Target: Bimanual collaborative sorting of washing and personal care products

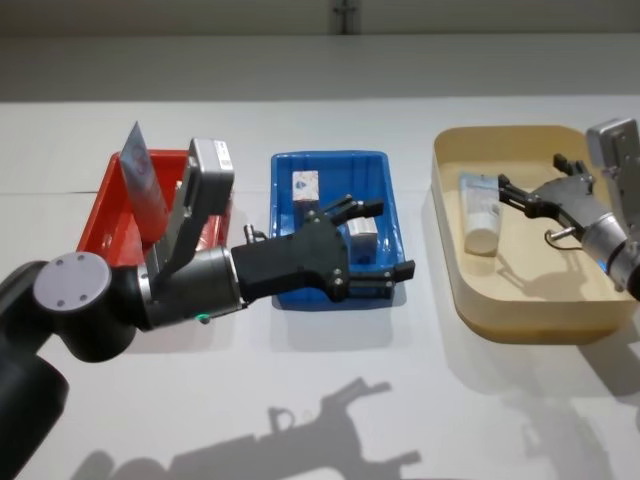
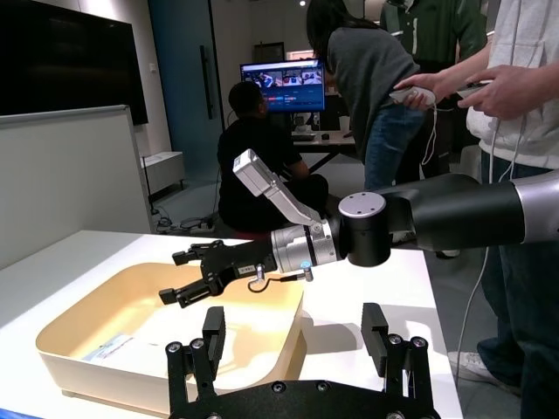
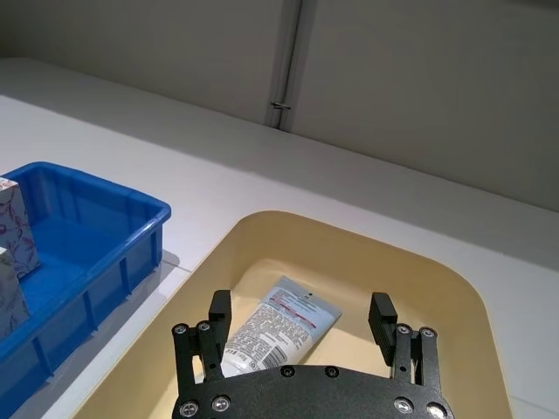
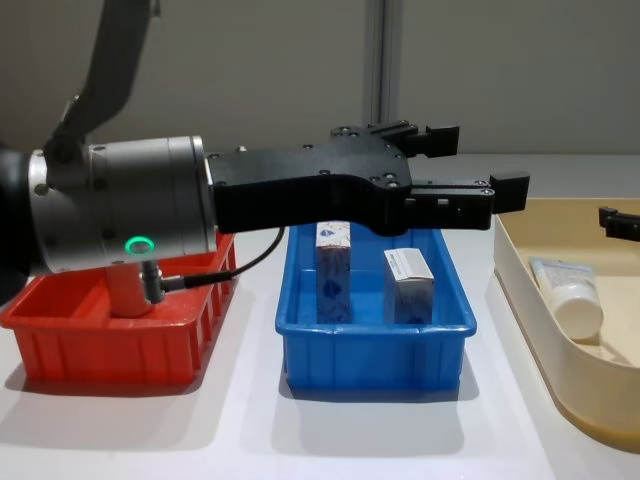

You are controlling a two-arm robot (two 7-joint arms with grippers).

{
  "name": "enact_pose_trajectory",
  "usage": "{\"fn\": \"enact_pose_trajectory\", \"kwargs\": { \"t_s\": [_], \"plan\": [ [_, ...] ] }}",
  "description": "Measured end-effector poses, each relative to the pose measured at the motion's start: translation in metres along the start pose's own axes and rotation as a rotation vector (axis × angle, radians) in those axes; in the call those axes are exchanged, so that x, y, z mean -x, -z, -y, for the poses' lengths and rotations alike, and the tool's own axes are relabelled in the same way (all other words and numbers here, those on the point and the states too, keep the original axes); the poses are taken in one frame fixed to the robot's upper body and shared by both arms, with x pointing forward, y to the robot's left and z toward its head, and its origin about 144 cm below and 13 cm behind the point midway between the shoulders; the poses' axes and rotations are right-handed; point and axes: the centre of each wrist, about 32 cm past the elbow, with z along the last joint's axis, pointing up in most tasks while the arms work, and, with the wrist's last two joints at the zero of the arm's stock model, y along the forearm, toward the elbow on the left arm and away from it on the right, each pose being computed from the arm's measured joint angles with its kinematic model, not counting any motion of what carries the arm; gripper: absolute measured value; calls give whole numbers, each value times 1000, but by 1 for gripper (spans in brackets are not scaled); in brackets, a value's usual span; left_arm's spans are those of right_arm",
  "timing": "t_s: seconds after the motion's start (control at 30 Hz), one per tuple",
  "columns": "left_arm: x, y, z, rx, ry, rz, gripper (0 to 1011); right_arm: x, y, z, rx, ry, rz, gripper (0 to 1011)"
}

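— Where is the tube?

— The tube [image 1: 481, 215] lies flat in the beige bin [image 1: 530, 285], to the right of the blue bin [image 1: 330, 158], cap toward the robot; the right wrist view adds its printed back, which the head view does not give.

— And the cartons?

— Two cartons [image 4: 333, 270] stand upright inside the blue bin, one toward its far end, one nearer its right wall; in the head view the left gripper [image 1: 385, 240] covers part of the nearer one; the chest view shows both whole, below that gripper.

— How do the jaws stand?

— The left gripper hangs over the blue bin's near right corner, jaws apart, nothing between them; the right gripper [image 1: 530, 180] hovers over the beige bin, right of the blue bin, jaws also apart and empty, just past the tube and not touching it; the left wrist view shows it from the side, above the beige bin's rim.

— Anything else about?

— A red bin [image 1: 100, 215] sits left of the blue bin on the white table [image 1: 400, 400]; an upright tube [image 1: 143, 185] leans in it in the head view; from the chest the left arm [image 4: 120, 215] blocks that spot.
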Motion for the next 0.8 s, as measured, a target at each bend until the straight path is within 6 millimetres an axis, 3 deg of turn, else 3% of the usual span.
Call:
{"fn": "enact_pose_trajectory", "kwargs": {
  "t_s": [0.4, 0.8],
  "plan": [
    [0, 0, 0, 0, 0, 0, 1001, 7, -3, 21, -81, 19, 75, 1001],
    [0, 1, -1, -4, -13, 0, 1001, 7, -3, 22, -80, 20, 78, 1001]
  ]
}}
